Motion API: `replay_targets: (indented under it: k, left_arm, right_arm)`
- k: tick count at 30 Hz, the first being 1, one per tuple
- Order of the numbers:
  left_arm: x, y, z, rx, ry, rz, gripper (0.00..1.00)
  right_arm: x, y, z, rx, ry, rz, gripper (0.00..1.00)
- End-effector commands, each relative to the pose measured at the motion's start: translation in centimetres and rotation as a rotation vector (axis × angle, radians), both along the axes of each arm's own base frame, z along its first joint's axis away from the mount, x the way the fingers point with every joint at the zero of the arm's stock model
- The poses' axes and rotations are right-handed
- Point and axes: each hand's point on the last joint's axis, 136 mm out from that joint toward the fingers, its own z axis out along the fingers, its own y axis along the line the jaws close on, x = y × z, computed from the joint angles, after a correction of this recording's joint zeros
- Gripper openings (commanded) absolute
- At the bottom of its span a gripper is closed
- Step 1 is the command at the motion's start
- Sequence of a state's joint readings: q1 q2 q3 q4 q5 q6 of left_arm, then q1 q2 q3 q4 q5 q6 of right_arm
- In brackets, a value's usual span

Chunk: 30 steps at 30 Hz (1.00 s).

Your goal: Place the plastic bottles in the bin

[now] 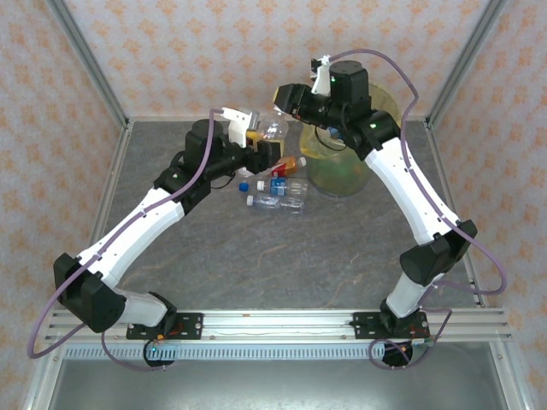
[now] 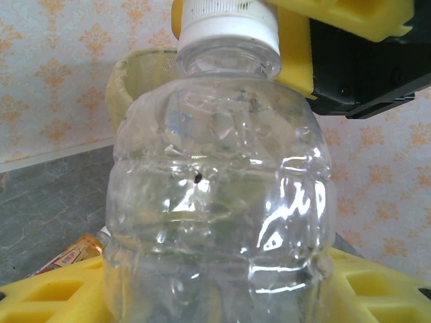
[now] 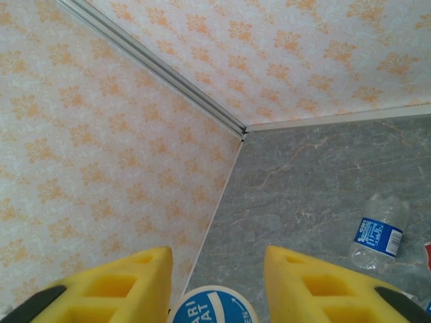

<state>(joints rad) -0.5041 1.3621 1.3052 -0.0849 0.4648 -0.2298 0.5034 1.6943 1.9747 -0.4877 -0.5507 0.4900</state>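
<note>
Clear bottle point(image 2: 215, 195), ribbed and white-capped, is seen close in the left wrist view. The left gripper point(image 1: 263, 142) is clamped on it. One yellow finger point(image 2: 293, 40) lies by the body at 8 o'clock, and the other lies by it at 4 o'clock. Behind the bottle, at 10 o'clock, stands the bin point(image 2: 135, 74), translucent yellow with a liner folded over its rim. At 8 o'clock an orange-labelled bottle point(image 2: 71, 254) lies on the table point(image 1: 256, 256).

In the top view the left arm extends from its base at 7 o'clock to about 12 o'clock of the table centre, and the held bottle is near the bin's 9 o'clock side. The bin stands at 1 o'clock of the table centre, partly covered by the right arm. Loose bottles lie together at 12 o'clock between the table centre and the left gripper. The orange-labelled one is just beside the bin wall. A blue-labelled bottle point(image 1: 280, 184) lies at its 7 o'clock, and a white-capped clear bottle point(image 1: 278, 202) is nearest the arm bases.

The right gripper point(image 3: 217, 269) is at 12 o'clock near the table's far edge in the top view. Its yellow fingers point(image 3: 135, 282) stand part-way apart at 7 and 5 o'clock of the wrist view. A round blue-and-white lettered piece point(image 3: 212, 308) sits between them at 6 o'clock. Whether the pads press on it cannot be told. A bottle with a blue band point(image 3: 377, 235) lies on the table at 4 o'clock, with patterned wall from 9 to 12 o'clock.
</note>
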Motion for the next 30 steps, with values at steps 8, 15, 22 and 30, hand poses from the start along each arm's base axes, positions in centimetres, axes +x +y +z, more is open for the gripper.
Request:
replay_targets:
  k: [8, 15, 22, 30]
  left_arm:
    - [-0.6, -1.0, 2.6, -0.016, -0.065, -0.059, 0.61]
    - [-0.2, -1.3, 2.1, -0.003, -0.046, -0.059, 0.61]
    - [0.3, -1.0, 2.3, -0.009, -0.044, -0.029, 0.72]
    - [-0.4, 0.3, 4.4, -0.034, -0.08, 0.018, 0.99]
  right_arm:
    - [-0.6, 0.8, -0.4, -0.031, 0.014, 0.048, 0.42]
    - [-1.1, 0.4, -0.7, -0.048, 0.014, 0.047, 0.3]
    - [-0.8, -0.8, 0.0, -0.058, -0.007, -0.011, 0.26]
    - [1.4, -5.3, 2.9, 0.031, -0.042, -0.147, 0.24]
